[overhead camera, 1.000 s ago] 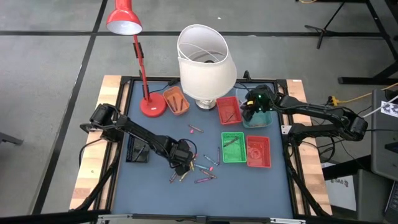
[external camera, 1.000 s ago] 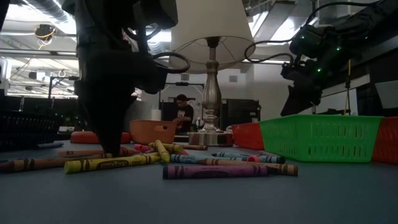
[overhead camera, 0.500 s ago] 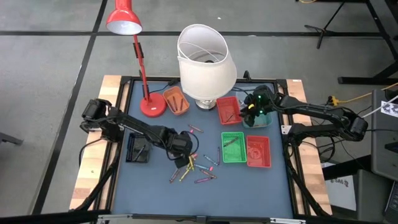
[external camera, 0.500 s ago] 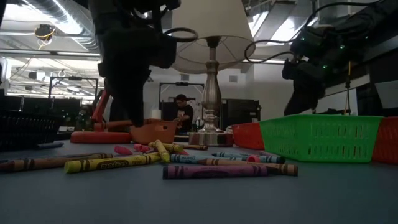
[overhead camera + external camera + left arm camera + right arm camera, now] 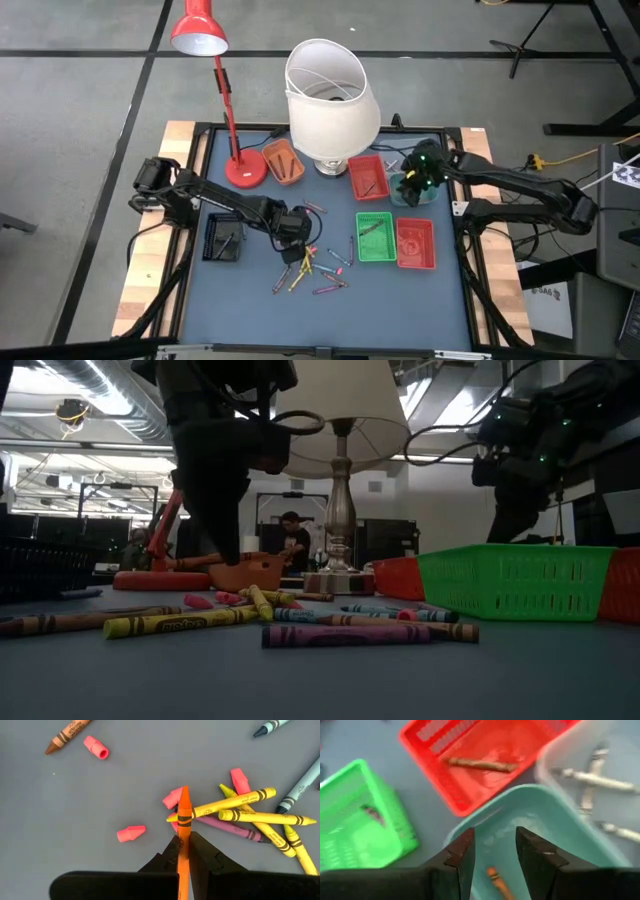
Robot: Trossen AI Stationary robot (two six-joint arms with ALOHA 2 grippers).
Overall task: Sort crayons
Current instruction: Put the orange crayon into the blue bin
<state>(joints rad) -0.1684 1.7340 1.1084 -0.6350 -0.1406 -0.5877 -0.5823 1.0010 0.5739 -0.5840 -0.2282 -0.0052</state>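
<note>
From above I see my left gripper (image 5: 291,228) over the bench (image 5: 250,300), just beside the scattered crayons (image 5: 318,270), but not what it carries; its wrist view shows it clamped on an orange crayon (image 5: 183,827), raised above the yellow and pink ones. My right gripper (image 5: 412,182) hangs with fingers apart over the teal tray (image 5: 560,827); only its wrist view shows an orange crayon piece (image 5: 497,881) lying in that tray
</note>
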